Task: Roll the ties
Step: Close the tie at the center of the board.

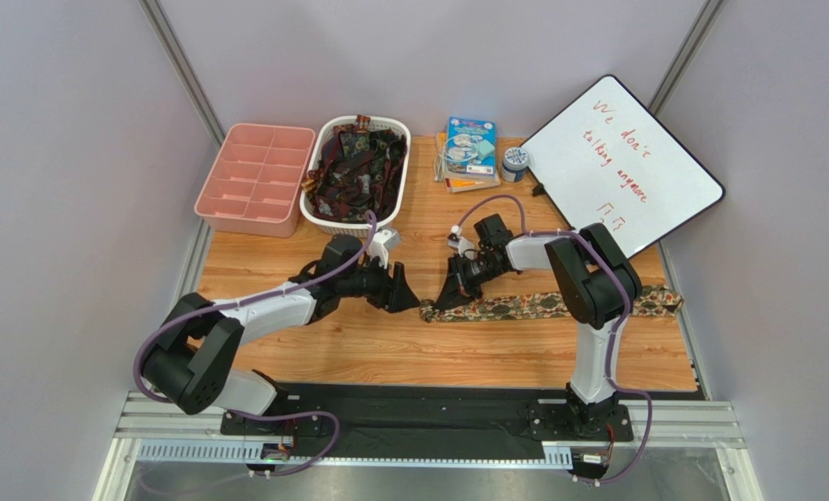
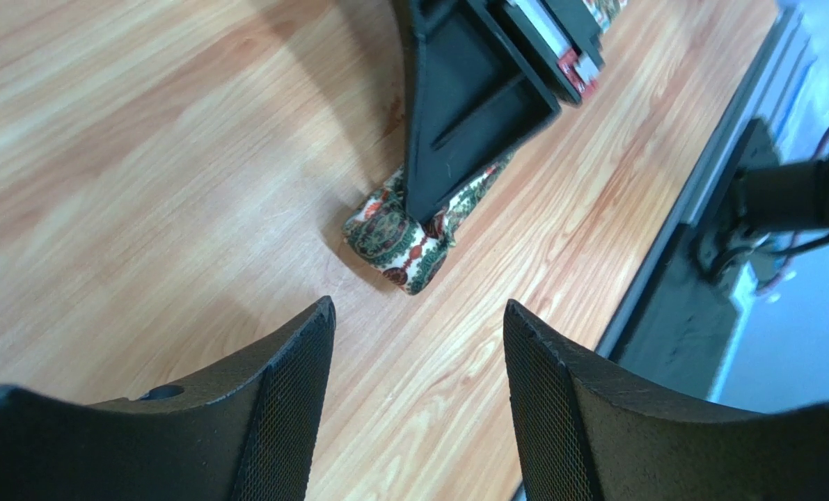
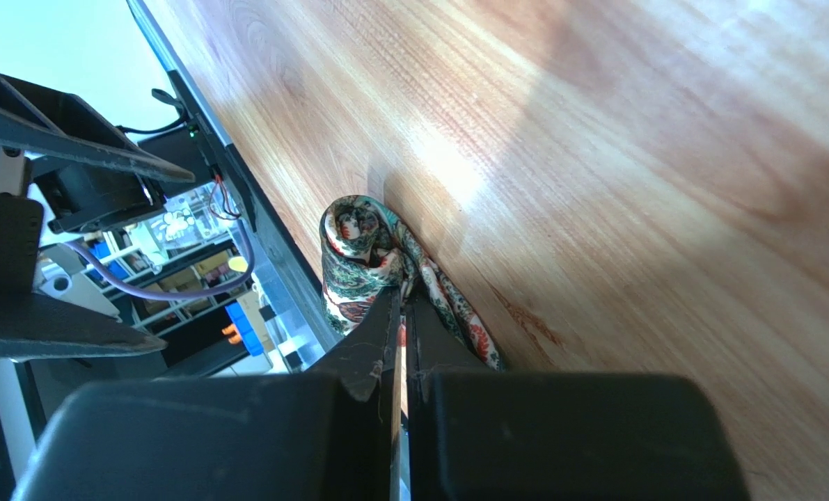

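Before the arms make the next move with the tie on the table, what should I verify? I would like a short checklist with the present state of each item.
1. Right pincer shut on the tie, at its rolled end: ok.
2. Left pincer open: ok.
3. Left pincer apart from the rolled end, not touching it: ok.
4. Rest of the tie lies straight on the table: ok where visible.
5. Roll is tight and even: cannot tell.
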